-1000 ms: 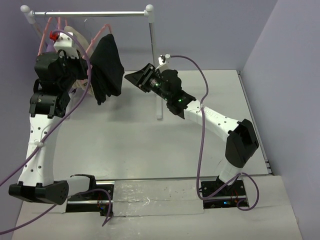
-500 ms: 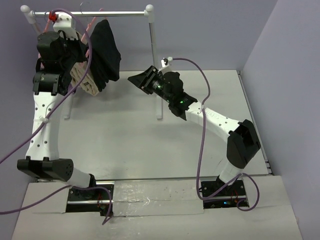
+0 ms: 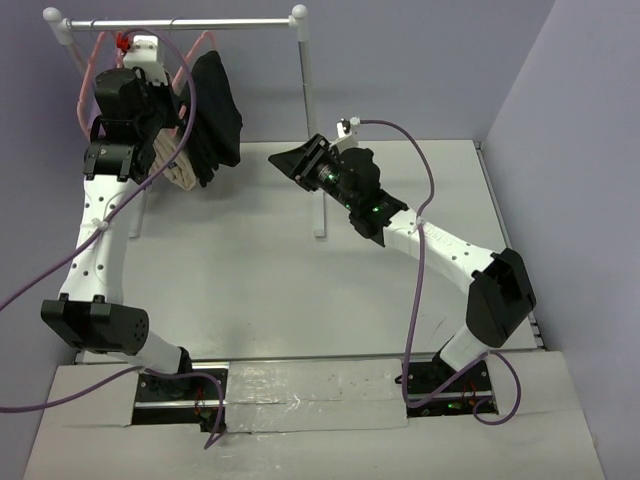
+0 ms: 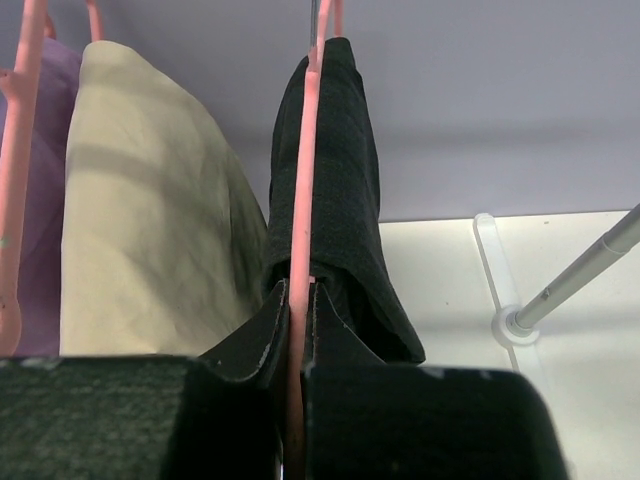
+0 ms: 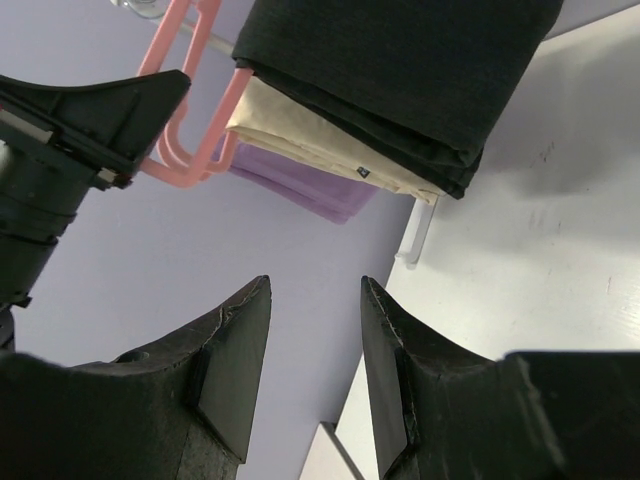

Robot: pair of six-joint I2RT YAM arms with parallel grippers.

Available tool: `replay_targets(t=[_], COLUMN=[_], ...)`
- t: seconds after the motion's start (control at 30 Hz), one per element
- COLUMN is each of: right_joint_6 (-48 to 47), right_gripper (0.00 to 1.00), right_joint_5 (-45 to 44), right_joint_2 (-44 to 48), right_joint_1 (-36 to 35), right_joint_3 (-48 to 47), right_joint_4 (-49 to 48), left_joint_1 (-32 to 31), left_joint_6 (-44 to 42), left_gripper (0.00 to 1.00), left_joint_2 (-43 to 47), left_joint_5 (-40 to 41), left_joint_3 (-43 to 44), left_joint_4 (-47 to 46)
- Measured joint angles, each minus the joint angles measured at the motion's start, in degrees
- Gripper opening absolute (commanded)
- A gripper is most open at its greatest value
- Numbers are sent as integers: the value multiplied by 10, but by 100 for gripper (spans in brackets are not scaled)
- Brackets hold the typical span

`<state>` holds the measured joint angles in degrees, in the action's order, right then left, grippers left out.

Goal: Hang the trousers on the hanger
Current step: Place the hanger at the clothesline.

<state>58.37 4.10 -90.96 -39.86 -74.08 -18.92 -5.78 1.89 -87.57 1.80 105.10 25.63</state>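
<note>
The black trousers [image 3: 212,115] hang folded over the pink hanger [image 3: 196,55], high by the rail [image 3: 180,22] at the back left. My left gripper [image 3: 172,95] is shut on the hanger's pink side bar [image 4: 300,200], with the trousers [image 4: 345,190] draped just beyond the fingertips. My right gripper [image 3: 285,160] is open and empty, apart from the trousers to its left. In the right wrist view the trousers [image 5: 400,70] and the pink hanger [image 5: 190,130] show above the open fingers [image 5: 235,370].
A beige garment [image 4: 150,200] and a purple garment [image 4: 35,200] hang on other pink hangers left of the trousers. The rack's right post [image 3: 308,120] and foot [image 3: 319,215] stand between the arms. Walls close the back and right.
My left arm has moved the hanger with the trousers back toward the rail. My right gripper has drawn slightly right, away from the trousers.
</note>
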Motion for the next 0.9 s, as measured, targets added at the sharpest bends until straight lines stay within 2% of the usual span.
replay_targets(t=[0.1,0.13,0.17,0.33,0.37,0.43,0.47,0.53,0.57,0.8,0.87,0.9], right_joint_6=[0,0,0,-3,-4,-6,-10,-20,-29,-122,-149,-164], right_gripper=[48,48,49,49,49,50,50,53,54,68,82,98], right_joint_5=[0,0,0,1,3,7,11,16,17,32,26,17], right_joint_2=[5,6,6,14,16,18,19,24,27,83,113,129], right_joint_1=[1,2,2,5,7,10,13,18,21,66,92,106], right_joint_3=[3,4,5,20,23,25,25,25,25,69,106,125], right_joint_4=[-2,-4,-4,-5,-3,1,5,19,29,119,148,163], left_joint_1=[0,0,0,0,0,0,0,0,0,0,0,0], left_joint_6=[0,0,-1,-6,-7,-7,-7,-7,-7,-9,-9,-12], left_gripper=[3,8,20,40,50,60,69,83,99,99,99,99], left_joint_2=[7,10,12,24,27,32,35,45,50,114,141,158], left_joint_5=[-1,-1,-1,-2,-3,-5,-6,-7,-8,-16,-19,-21], left_joint_3=[-18,-24,-29,-49,-50,-51,-53,-58,-62,-110,-129,-137], left_joint_4=[-16,-22,-26,-63,-69,-75,-78,-81,-80,-54,-41,-30])
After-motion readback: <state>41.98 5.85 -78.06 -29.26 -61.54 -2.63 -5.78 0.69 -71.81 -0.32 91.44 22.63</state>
